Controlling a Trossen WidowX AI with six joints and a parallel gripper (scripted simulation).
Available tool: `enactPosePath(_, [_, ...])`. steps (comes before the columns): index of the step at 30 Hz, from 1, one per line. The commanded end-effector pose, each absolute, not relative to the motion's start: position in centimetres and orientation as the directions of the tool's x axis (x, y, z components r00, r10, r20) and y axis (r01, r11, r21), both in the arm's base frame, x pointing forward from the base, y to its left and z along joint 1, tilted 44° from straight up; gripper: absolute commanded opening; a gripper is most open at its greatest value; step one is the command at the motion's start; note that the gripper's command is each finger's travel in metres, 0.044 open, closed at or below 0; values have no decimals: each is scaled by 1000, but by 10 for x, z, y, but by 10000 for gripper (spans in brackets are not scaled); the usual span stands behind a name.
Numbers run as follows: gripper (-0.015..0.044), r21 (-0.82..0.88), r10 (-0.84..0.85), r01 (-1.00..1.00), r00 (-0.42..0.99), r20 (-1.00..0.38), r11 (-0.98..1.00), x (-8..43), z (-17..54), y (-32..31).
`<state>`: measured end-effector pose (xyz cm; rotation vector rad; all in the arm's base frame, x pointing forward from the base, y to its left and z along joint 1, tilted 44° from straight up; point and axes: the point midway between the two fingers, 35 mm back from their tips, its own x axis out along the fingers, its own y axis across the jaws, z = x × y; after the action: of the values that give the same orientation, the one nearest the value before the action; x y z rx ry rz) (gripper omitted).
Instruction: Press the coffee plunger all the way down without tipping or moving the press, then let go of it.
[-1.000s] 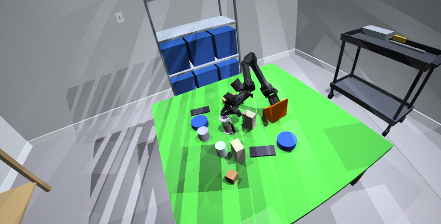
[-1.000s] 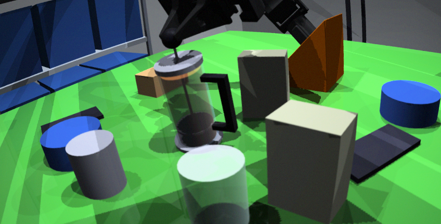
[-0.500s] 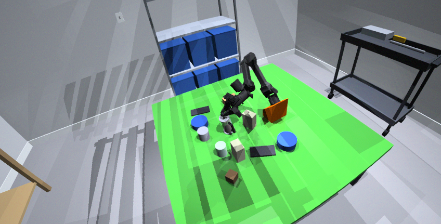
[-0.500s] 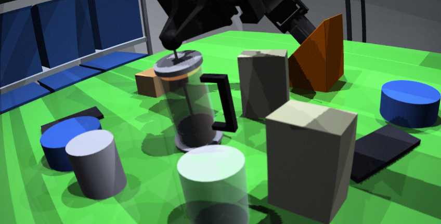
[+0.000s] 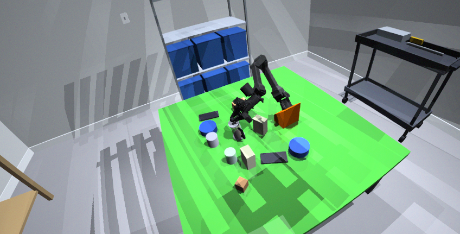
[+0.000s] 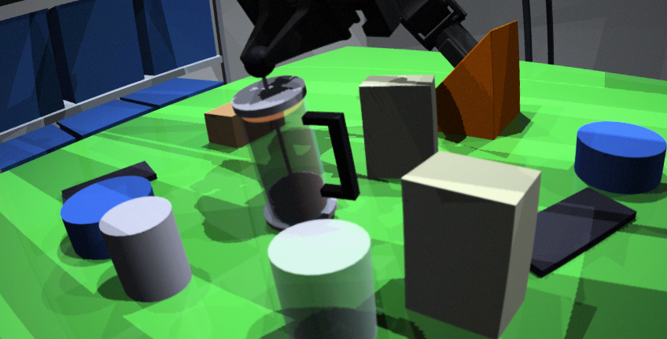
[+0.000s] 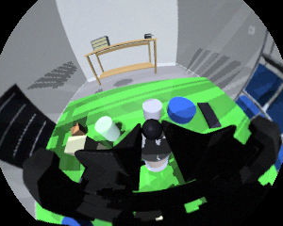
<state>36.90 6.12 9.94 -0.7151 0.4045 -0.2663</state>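
Note:
The coffee press point(image 5: 234, 128) point(image 6: 296, 148) point(image 7: 156, 162) stands on the green table point(image 5: 338, 141) and seems to lean slightly left in the exterior view. Its black handle point(image 6: 346, 155) points right there. My gripper point(image 5: 232, 119) point(image 6: 257, 54) point(image 7: 151, 124) is shut on the round black plunger knob point(image 6: 258, 63) point(image 7: 152, 129), close above the grey lid point(image 6: 271, 96). A short length of rod point(image 6: 265, 82) shows between knob and lid. Inside the glass, the rod runs down to a dark mass near the bottom; the plunger disc's edge is not distinct.
A beige box point(image 5: 260, 125) point(image 6: 397, 130) stands just beyond the handle. A grey cylinder point(image 5: 211, 139) point(image 6: 147, 251), blue disc point(image 5: 208, 128) point(image 6: 105, 200), pale cylinder point(image 5: 230, 156) point(image 6: 320, 251) and second beige box point(image 5: 248, 157) point(image 6: 463, 241) surround the press. An orange wedge point(image 5: 288, 115) point(image 6: 481, 87) is near the arm's base.

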Motion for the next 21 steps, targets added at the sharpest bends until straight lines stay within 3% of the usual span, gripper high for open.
enactPosePath(1, [118,-687,-382,98,883,-274,720,369,96,58])
enactPosePath(12, [118,-680,-371,98,890,-267,726,369,99,61])
enactPosePath(21, [355,-680,-371,98,890,-267,726,369,99,61])
